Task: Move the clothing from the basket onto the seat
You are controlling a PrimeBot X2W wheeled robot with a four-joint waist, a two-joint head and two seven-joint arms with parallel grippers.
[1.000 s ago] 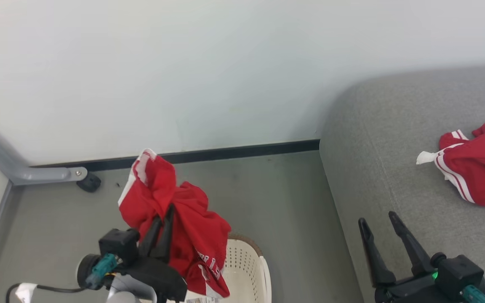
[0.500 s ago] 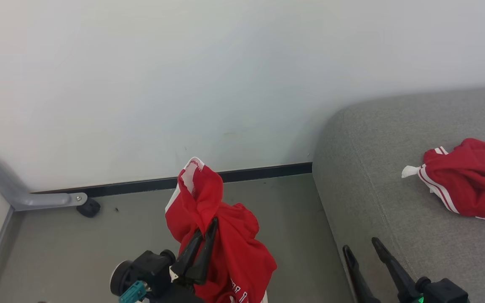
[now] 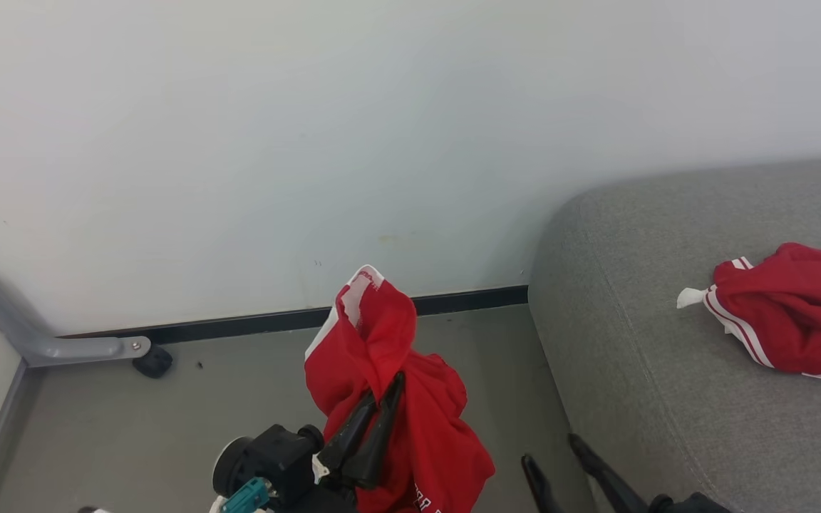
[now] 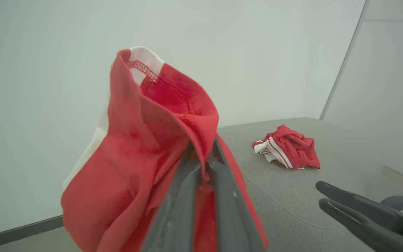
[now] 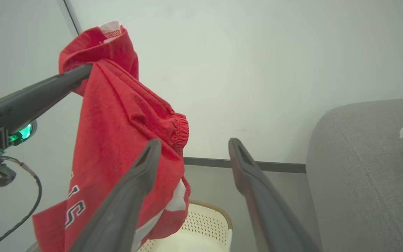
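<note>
Left end effector [image 3: 386,385] level, pinching clothing [image 3: 428,420]

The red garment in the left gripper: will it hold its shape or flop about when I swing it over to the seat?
Likely very floppy: the red garment hangs in loose folds from the shut left gripper. Probably light, since a pinch on one fold carries it all. Its hanging lower part may drag on the seat edge.

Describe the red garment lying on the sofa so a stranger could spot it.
Find the big grey sofa cushion at the head view's right. On it lies a crumpled red garment with white stripes. The other red garment hangs from the left gripper; this one lies loose.
</note>
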